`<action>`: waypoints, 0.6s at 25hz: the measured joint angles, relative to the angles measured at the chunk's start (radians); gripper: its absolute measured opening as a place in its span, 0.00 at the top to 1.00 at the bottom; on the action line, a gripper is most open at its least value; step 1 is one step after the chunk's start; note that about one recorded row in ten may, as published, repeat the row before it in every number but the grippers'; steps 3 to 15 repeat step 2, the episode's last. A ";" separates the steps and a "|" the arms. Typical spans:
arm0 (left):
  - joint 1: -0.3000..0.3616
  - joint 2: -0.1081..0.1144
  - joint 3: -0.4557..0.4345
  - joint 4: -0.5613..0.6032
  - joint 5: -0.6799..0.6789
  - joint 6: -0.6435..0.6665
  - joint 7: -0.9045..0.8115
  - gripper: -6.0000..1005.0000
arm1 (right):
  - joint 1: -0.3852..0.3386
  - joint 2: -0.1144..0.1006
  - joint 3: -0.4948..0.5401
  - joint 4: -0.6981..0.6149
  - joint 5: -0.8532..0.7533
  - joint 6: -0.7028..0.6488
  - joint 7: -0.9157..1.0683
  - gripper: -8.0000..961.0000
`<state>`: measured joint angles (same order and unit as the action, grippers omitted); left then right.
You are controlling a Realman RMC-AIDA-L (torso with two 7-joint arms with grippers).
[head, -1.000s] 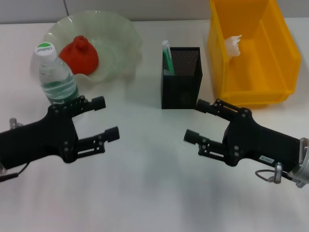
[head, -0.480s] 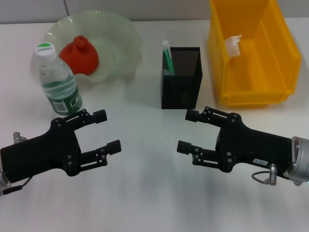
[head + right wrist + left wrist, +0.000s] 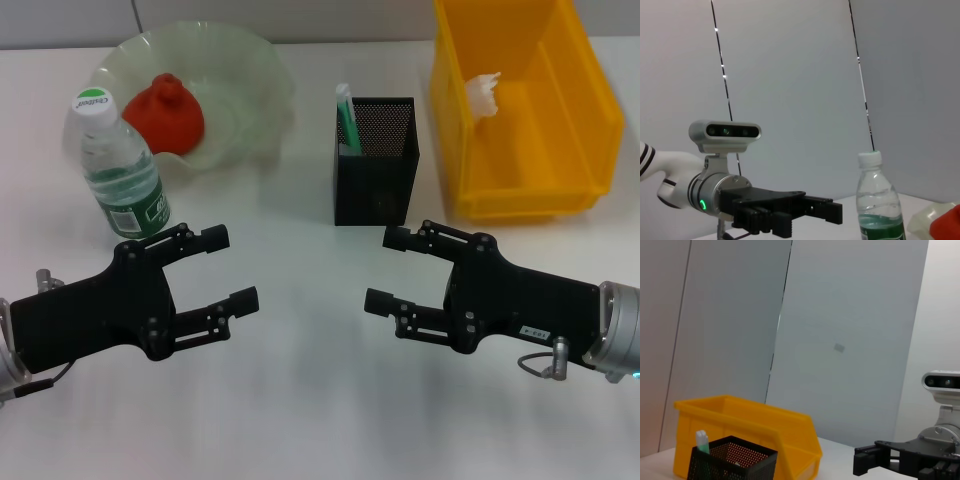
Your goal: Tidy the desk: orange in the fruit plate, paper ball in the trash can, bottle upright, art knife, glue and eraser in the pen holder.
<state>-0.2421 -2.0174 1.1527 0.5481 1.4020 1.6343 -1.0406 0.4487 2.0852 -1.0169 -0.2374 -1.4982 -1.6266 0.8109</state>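
The orange (image 3: 165,113) lies in the pale-green fruit plate (image 3: 250,70) at the back left. The bottle (image 3: 120,170) stands upright in front of the plate; it also shows in the right wrist view (image 3: 879,205). The paper ball (image 3: 484,92) lies in the yellow trash can (image 3: 570,110) at the back right. The black mesh pen holder (image 3: 378,172) stands mid-table with a green-and-white stick (image 3: 346,118) in it. My left gripper (image 3: 228,268) is open and empty, in front of the bottle. My right gripper (image 3: 388,268) is open and empty, in front of the pen holder. The eraser is out of view.
The white table (image 3: 300,400) stretches bare between and in front of the two grippers. The pen holder (image 3: 732,460) and trash can (image 3: 765,430) also show in the left wrist view, with my right gripper (image 3: 865,465) beside them.
Both grippers have drawn towards each other over the front of the table and come lower in the head view. The bottle, once partly hidden by the left gripper, now shows in full.
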 joint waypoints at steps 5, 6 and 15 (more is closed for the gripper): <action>-0.002 -0.001 0.000 0.000 0.003 -0.001 0.002 0.20 | 0.001 0.001 0.005 -0.001 0.005 0.003 0.000 0.22; -0.002 -0.001 0.000 0.000 0.003 -0.001 0.002 0.20 | 0.001 0.001 0.005 -0.001 0.005 0.003 0.000 0.22; -0.002 -0.001 0.000 0.000 0.003 -0.001 0.002 0.20 | 0.001 0.001 0.005 -0.001 0.005 0.003 0.000 0.22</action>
